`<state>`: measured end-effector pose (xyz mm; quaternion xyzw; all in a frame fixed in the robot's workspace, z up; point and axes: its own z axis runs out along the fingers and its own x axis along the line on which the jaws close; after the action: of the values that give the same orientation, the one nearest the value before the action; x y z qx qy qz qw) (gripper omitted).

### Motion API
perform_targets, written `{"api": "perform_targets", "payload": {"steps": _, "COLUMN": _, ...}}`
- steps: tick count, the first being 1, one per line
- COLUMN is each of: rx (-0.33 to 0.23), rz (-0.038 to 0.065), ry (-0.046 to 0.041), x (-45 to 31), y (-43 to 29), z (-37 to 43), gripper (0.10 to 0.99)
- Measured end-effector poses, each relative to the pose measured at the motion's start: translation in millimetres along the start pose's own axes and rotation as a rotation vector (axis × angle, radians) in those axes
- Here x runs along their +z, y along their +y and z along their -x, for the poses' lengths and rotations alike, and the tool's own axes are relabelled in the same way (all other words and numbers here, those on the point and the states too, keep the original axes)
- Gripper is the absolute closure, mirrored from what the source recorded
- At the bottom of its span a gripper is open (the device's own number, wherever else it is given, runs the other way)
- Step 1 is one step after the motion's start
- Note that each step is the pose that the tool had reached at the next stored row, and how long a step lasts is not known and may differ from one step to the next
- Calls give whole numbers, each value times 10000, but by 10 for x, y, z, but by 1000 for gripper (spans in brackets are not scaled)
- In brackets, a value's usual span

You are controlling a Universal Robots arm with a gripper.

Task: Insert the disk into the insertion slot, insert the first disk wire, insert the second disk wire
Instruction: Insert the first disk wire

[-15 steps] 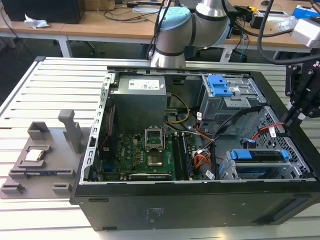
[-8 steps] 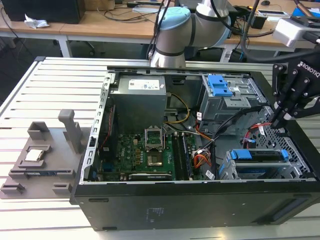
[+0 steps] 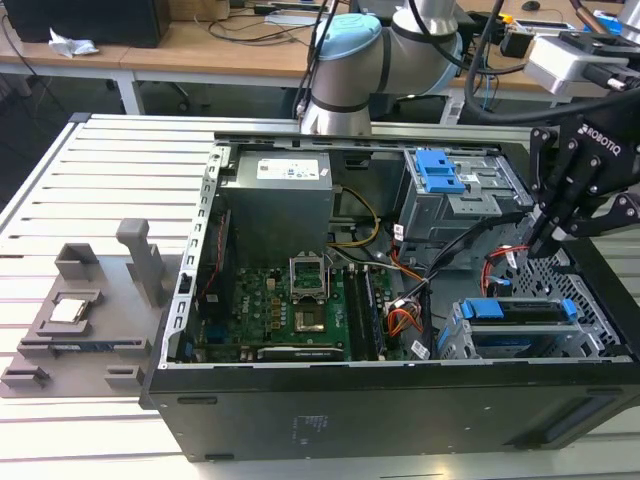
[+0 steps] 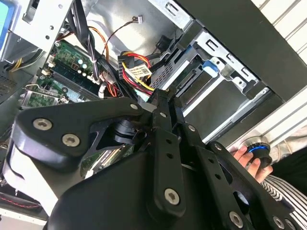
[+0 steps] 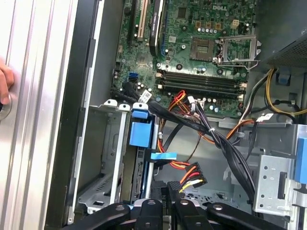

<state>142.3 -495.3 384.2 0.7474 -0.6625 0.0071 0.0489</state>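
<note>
The disk (image 3: pixel 520 312), in its bright blue carrier, sits inside the insertion slot (image 3: pixel 545 348), the grey perforated cage at the case's front corner on the exterior view's right. In the first wrist view the carrier's blue end (image 5: pixel 141 134) shows in a bay of the cage (image 5: pixel 103 158). My gripper (image 3: pixel 548 243) hangs above and behind the cage, fingers nearly closed, with something thin between them. A bundle of red, yellow and black wires with a connector (image 5: pixel 192 175) is held in my gripper (image 5: pixel 167 191). In the second wrist view the gripper (image 4: pixel 160 93) holds the same bundle (image 4: pixel 136 72).
A taller metal box with a blue latch (image 3: pixel 440 170) stands behind the cage. The power supply (image 3: pixel 275 190) and motherboard (image 3: pixel 300 300) take up the case's left half. A grey fixture (image 3: pixel 80 310) lies outside the case. A person's hand (image 4: pixel 252 160) rests by the case.
</note>
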Motion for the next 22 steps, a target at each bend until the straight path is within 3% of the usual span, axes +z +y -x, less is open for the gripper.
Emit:
{"api": "perform_targets", "payload": {"steps": 13, "rx": -2, "rz": 0, "ry": 1, "x": 25, "y": 55, "z": -80, "gripper": 918}}
{"api": "perform_targets", "payload": {"steps": 22, "rx": 0, "rz": 0, "ry": 1, "x": 26, "y": 56, "z": -82, "gripper": 918}}
